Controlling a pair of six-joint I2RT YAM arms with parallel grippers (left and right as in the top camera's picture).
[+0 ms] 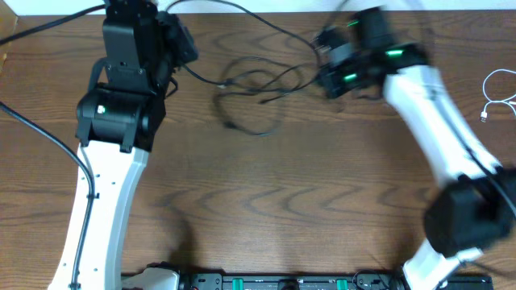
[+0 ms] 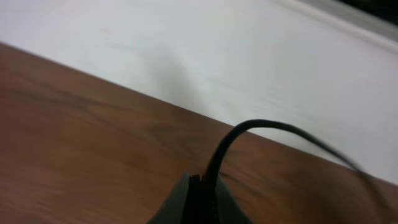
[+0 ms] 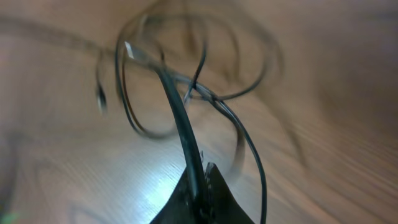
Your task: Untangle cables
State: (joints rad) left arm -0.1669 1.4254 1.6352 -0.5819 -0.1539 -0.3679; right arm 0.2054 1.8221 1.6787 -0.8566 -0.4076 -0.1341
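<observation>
- Cables as seen from above: the black cable (image 1: 258, 80) hangs in loose, crossing loops above the far middle part of the wooden table (image 1: 266, 201), between the two arms. The white cable (image 1: 496, 93) lies alone at the far right edge, well apart from the black one.
- The left gripper (image 1: 184, 44) is at the far left side of the tangle, and a strand of the black cable runs from it to the loops. The right gripper (image 1: 326, 60) is at the right side of the tangle. It is blurred, so from this view I cannot tell how its jaws stand.
- Left wrist view: the left gripper (image 2: 200, 199) has its jaws pressed together on the black cable (image 2: 249, 127). The cable rises from the fingertips and bends in an arc to the right, above the table (image 2: 74, 137). Behind the table edge is a plain white surface (image 2: 217, 50).
- Right wrist view: the right gripper (image 3: 202, 196) is also clamped on the black cable (image 3: 180, 118). One strand goes from the fingertips up to the loops, which cross each other above the table (image 3: 323, 143). A small plug end (image 3: 129, 48) shows at the top left of the loops. The picture is blurred, so I cannot follow which strand goes over which.
</observation>
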